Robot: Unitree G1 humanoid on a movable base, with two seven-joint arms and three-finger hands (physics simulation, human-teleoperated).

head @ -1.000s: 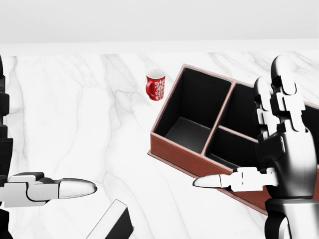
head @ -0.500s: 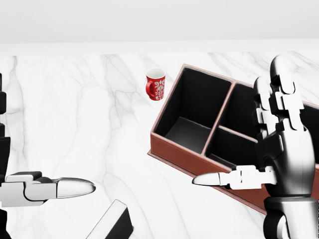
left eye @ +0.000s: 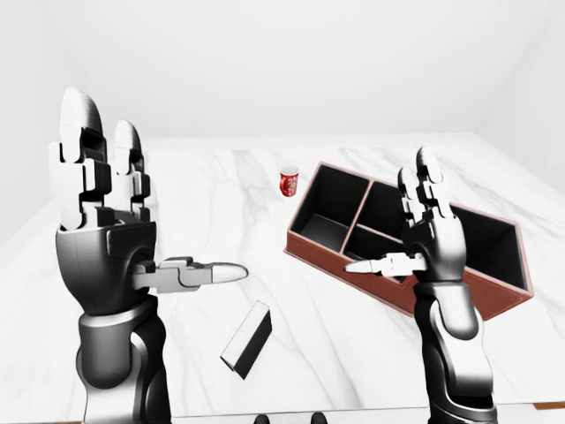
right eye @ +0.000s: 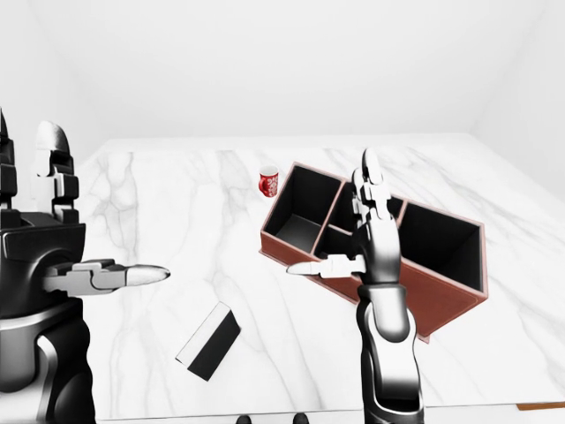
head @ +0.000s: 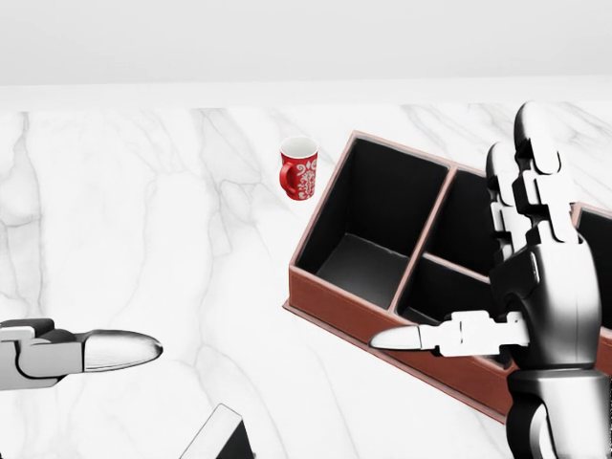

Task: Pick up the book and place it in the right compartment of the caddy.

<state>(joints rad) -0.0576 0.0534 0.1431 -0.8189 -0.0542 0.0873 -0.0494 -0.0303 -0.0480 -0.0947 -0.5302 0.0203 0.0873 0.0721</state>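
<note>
Left-eye view: both hands, left hand (left eye: 110, 234) and right hand (left eye: 430, 238), raised, fingers spread, empty; flat black-and-white book (left eye: 246, 338) lies untouched on white marble table (left eye: 212, 203), well apart from brown four-compartment caddy (left eye: 402, 232); lower one hand squarely over book first.

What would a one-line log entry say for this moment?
book: flat on table, untouched | caddy: empty | left robot hand: open, raised | right robot hand: open, raised
</note>
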